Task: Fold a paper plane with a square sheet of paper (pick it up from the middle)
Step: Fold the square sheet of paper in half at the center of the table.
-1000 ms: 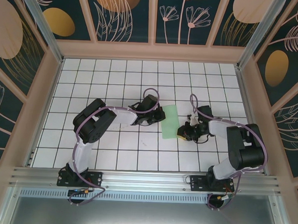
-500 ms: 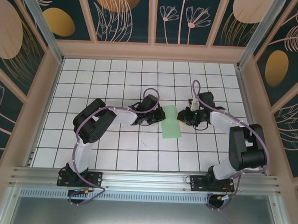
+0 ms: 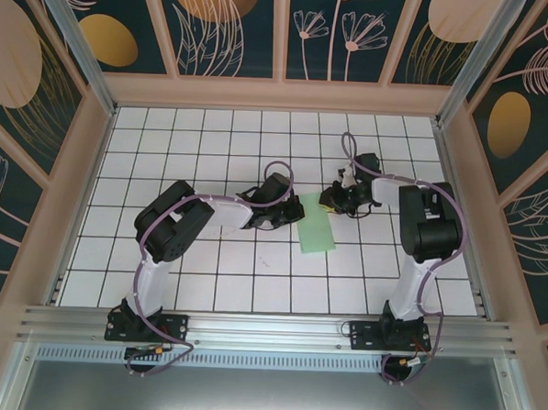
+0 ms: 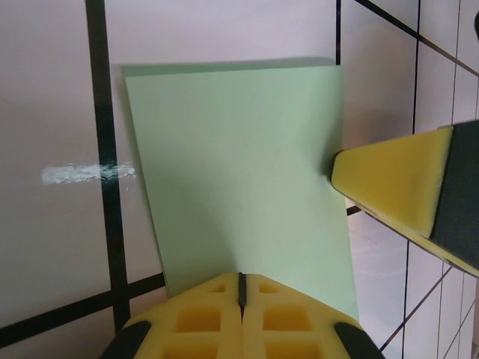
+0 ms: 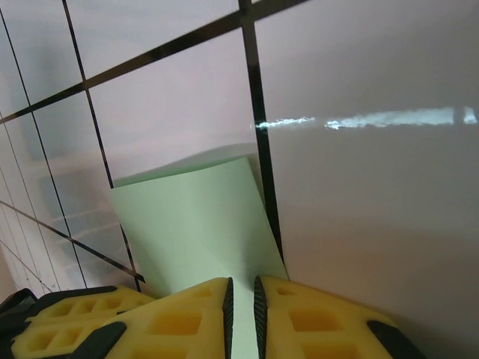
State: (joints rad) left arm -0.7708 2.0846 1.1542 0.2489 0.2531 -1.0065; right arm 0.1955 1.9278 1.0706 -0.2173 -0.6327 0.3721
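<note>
While only 1 fold is seen in the sheet (image 3: 316, 224), flat on the counter (image 3: 206, 275), its edge is met by the left pincer (image 4: 241, 288), pressed together, its corner by the right pincer (image 5: 241, 299), nearly closed; nose and wing folds are judged undone.

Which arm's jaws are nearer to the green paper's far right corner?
Right. The right arm has its jaws at that corner of the green paper; the left arm touches its left edge.
</note>
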